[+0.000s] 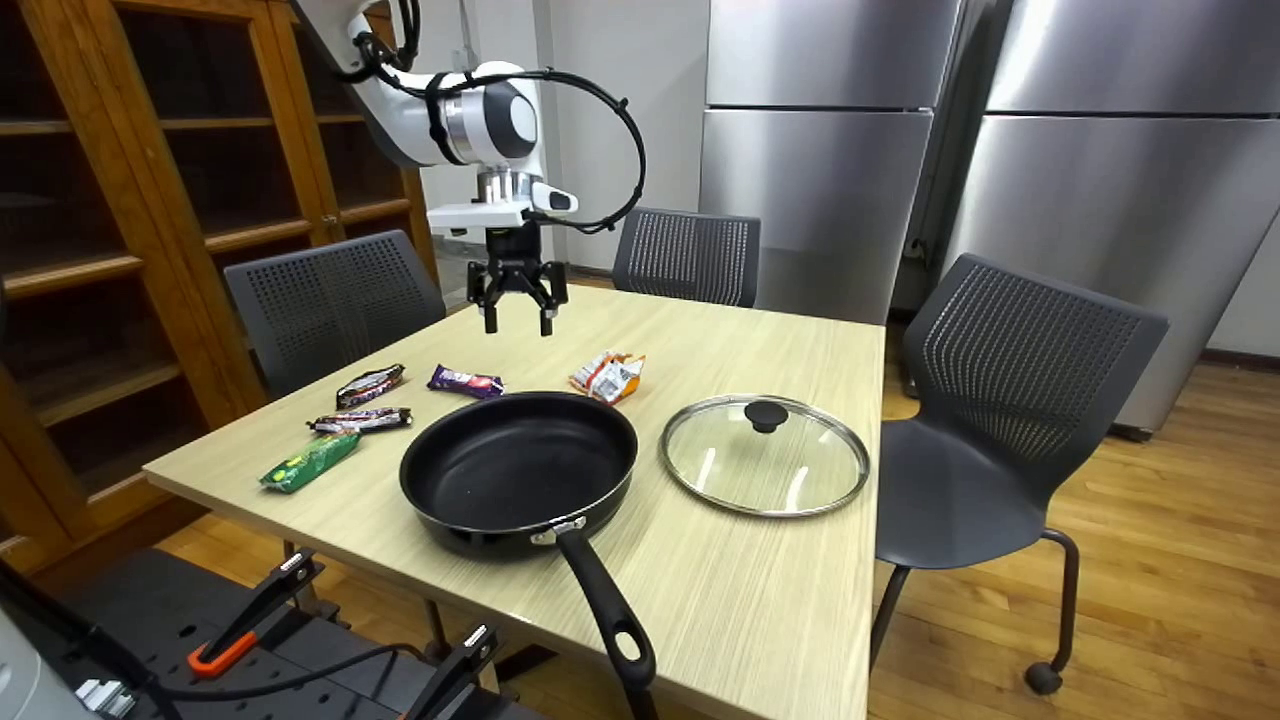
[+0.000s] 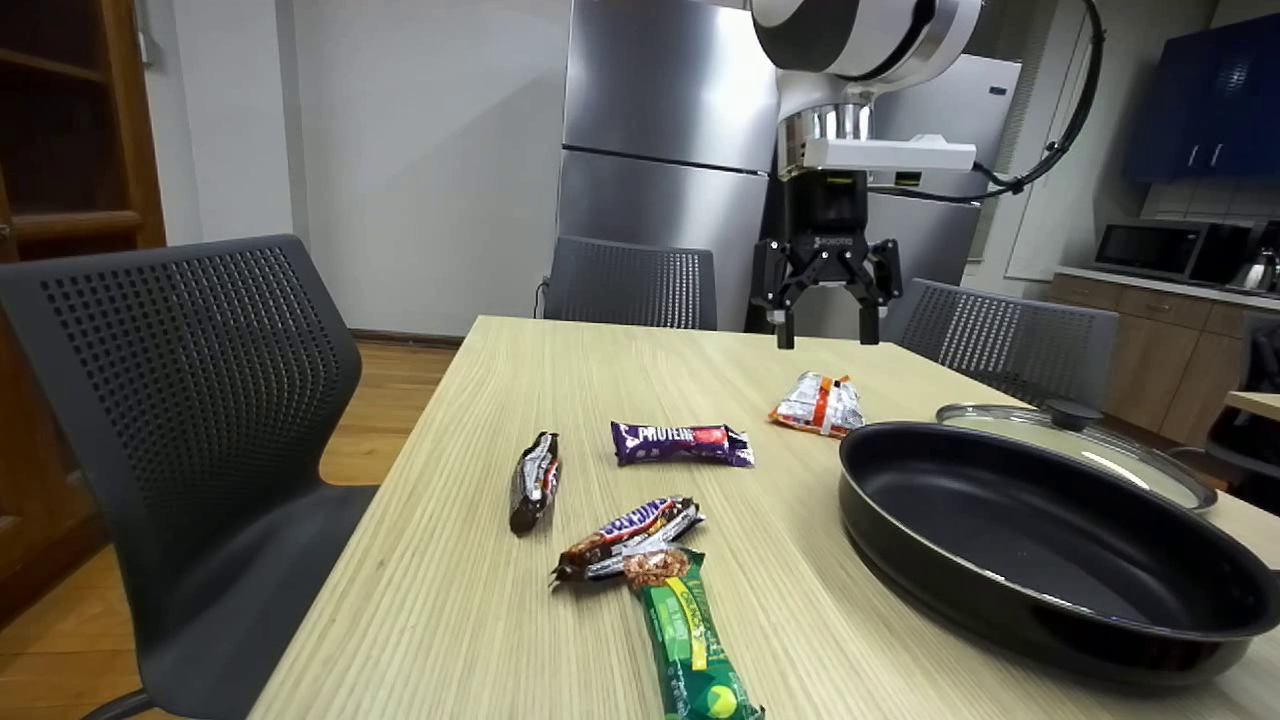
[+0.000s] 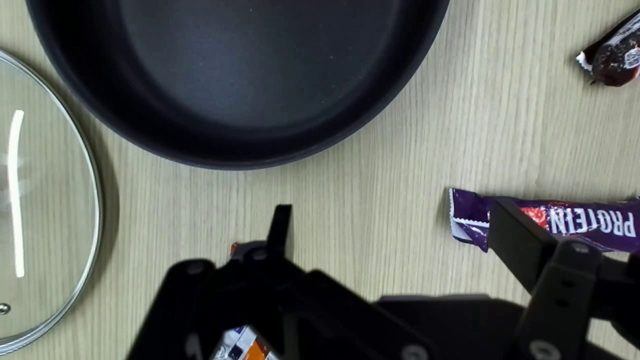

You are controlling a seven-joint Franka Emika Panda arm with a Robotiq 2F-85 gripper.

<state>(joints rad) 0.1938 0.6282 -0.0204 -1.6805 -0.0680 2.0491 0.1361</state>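
While the hand (image 1: 518,322) was held above the counter (image 1: 760,600), its two fingers (image 1: 490,318) were spread well apart, and only air was enclosed between their tips. On the pale, wood-grained surface below, two wrapped snacks were found nearest to it: a purple protein bar (image 2: 680,444) and a crumpled silver-and-orange packet (image 2: 820,405), set near each other but apart. In the wrist view, part of the bar was covered by one finger, and most of the packet was hidden behind the linkage of the other.

Both were placed near a black frying pan (image 1: 520,470), whose handle (image 1: 603,598) was turned toward the counter's edge in an exterior view. Just beside the pan, a glass lid (image 1: 740,475) was laid flat, its black knob (image 1: 766,412) uppermost.

Farther from the hand, three more snacks were scattered: a small dark-wrapped bar (image 2: 535,482), a brown Snickers bar (image 2: 620,540) and a green-wrapped bar (image 2: 690,635). The last two were set just beside each other; whether they touched could not be told. Grey chairs (image 1: 1020,370) were drawn up around the counter, and steel refrigerators (image 1: 810,200) were seen behind.
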